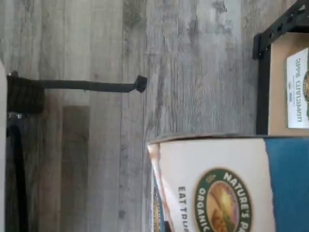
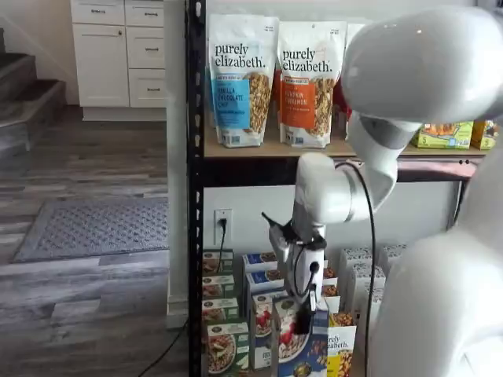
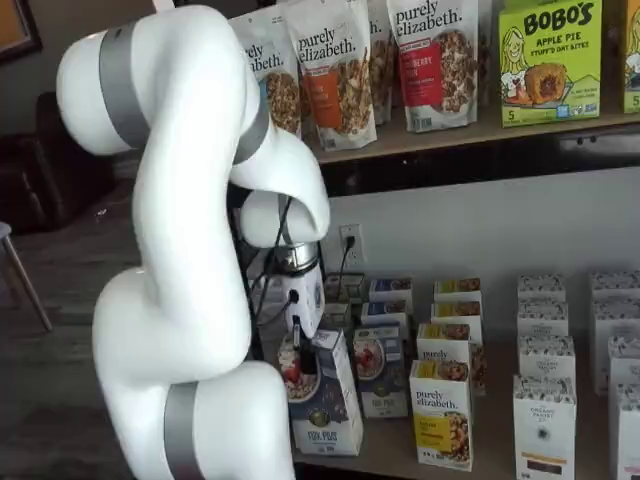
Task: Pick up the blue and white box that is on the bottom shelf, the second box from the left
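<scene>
The blue and white box [image 3: 325, 400] is an upright carton picturing a bowl of cereal with red berries. It stands out in front of the other cartons on the bottom shelf [image 3: 385, 455]. My gripper [image 3: 303, 355] comes down on its top, black fingers closed on it. In a shelf view the gripper [image 2: 302, 318] hangs from the white wrist onto the same box [image 2: 305, 349]. The wrist view shows the box's white top panel and blue side [image 1: 227, 188] close up, with grey wood floor behind it.
Green-and-white cartons [image 2: 220, 306] stand to the left and a yellow-and-white carton [image 3: 442, 415] to the right, with white cartons [image 3: 545, 420] further right. Granola bags [image 2: 240, 78] fill the upper tier. The black rack post [image 2: 194, 157] stands at the left.
</scene>
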Available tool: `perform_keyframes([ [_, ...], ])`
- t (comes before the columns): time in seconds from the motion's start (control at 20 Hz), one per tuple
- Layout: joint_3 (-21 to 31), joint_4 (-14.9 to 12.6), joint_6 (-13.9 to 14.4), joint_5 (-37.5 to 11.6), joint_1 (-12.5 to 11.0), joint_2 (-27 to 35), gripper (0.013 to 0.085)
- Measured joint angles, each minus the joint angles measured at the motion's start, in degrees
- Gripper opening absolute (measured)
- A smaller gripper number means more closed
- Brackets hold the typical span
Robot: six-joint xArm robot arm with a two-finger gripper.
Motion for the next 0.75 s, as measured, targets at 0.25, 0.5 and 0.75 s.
perform_keyframes([
  [0.25, -0.81, 1.86, -1.04, 10.38, -0.20, -7.96, 0.0410],
  [0.5, -2.46, 2.94, -1.42, 18.71, -0.57, -15.22, 0.0410],
  [0.75, -4.67, 3.34, -1.60, 24.78, -1.19, -20.09, 0.0410],
])
